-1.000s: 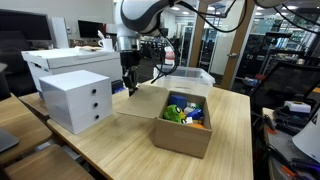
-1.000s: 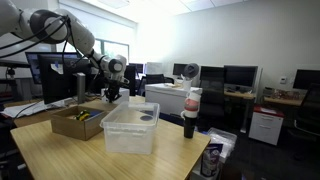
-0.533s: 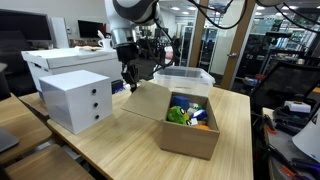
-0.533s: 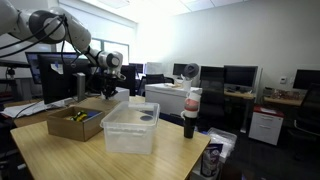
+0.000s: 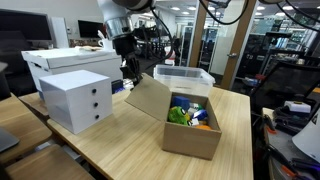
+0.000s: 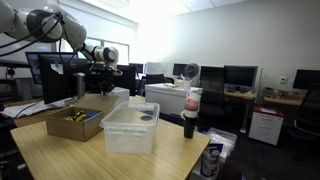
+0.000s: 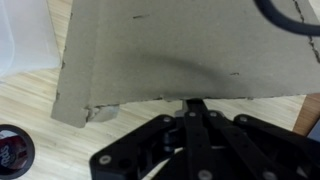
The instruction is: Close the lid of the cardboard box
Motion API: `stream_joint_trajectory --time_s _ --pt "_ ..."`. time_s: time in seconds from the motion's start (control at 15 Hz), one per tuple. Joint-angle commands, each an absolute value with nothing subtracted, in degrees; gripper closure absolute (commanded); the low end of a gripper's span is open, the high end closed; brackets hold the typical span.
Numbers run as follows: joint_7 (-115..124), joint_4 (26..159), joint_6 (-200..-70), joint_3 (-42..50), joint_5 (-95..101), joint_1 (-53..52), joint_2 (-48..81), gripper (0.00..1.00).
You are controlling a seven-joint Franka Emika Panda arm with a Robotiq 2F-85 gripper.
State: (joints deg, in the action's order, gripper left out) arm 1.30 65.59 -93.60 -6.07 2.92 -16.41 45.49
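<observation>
The cardboard box [image 5: 192,138] stands open on the wooden table, with colourful items inside. It also shows in an exterior view [image 6: 72,122]. Its lid [image 5: 148,98] is a brown flap on the side toward the drawer unit, tilted up at a slant. In the wrist view the lid [image 7: 180,45] fills the upper part. My gripper [image 5: 130,82] is at the lid's outer edge. In the wrist view the gripper [image 7: 197,104] has its fingers pressed together, with the tips against the flap's lower edge. A small white label shows among the items.
A white drawer unit [image 5: 76,98] stands beside the box. A clear plastic bin [image 5: 184,77] sits behind it and shows up close in an exterior view [image 6: 130,128]. A black bottle [image 6: 190,122] stands near the bin. A dark round object [image 7: 12,152] lies on the table.
The lid has gone from lying outward to a steeper upward tilt. My gripper has moved up and sideways with its edge. The box has shifted slightly on the table.
</observation>
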Motion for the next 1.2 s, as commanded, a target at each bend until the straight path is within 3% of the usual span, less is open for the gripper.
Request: stream_joint_trajectory --time_s 0.0,1.13 --pt "4.85 68.26 -91.80 -4.76 3.81 -16.95 42.06 0.97" --pt "15.31 95.35 -102.71 -3.47 -0.63 -11.75 23.91 0.97"
